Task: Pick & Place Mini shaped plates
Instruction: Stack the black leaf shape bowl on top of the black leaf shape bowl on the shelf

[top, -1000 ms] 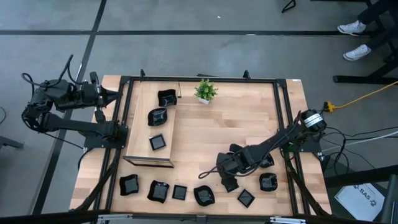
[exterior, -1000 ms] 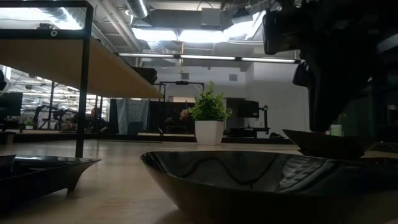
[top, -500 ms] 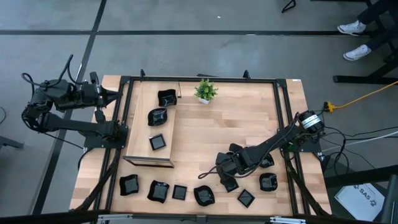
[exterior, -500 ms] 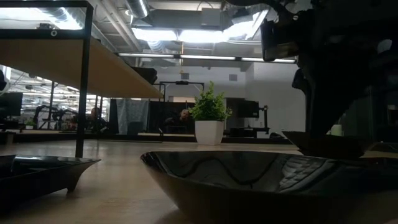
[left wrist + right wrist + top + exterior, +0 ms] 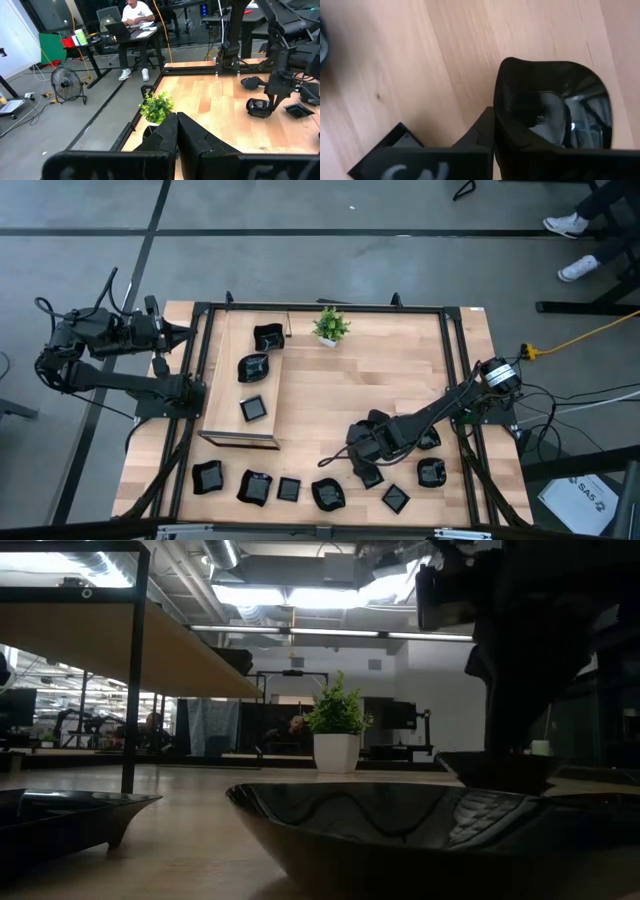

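Note:
Several glossy black mini plates lie along the table's near edge [image 5: 254,486] [image 5: 328,495] [image 5: 396,498], and three sit on a raised wooden shelf [image 5: 252,367] at the left. My right gripper [image 5: 366,468] is over the near-right part of the table, shut on one rounded plate [image 5: 552,107], which also shows in the low view [image 5: 495,768]. My left gripper [image 5: 176,125] is shut and waits above the table's left edge [image 5: 160,335], touching nothing. My right gripper pinches the rounded plate by its rim [image 5: 496,117], one finger [image 5: 481,129] outside the wall and the other inside the hollow. The fingers come from above, pointing down. The plate hangs about level under them; a nearer bowl hides whether it is clear of the table.
A small green potted plant [image 5: 330,325] stands at the far edge. A large black bowl [image 5: 400,830] sits close to the low camera. More plates [image 5: 432,473] lie beside the right arm. Bare wood [image 5: 360,385] stretches between the shelf and the right arm. A person sits at a desk [image 5: 135,12].
My right gripper has just shut on the plate and shifted it a little toward the table's left; in the low view the plate stands further left than a second ago. The left arm has kept still.

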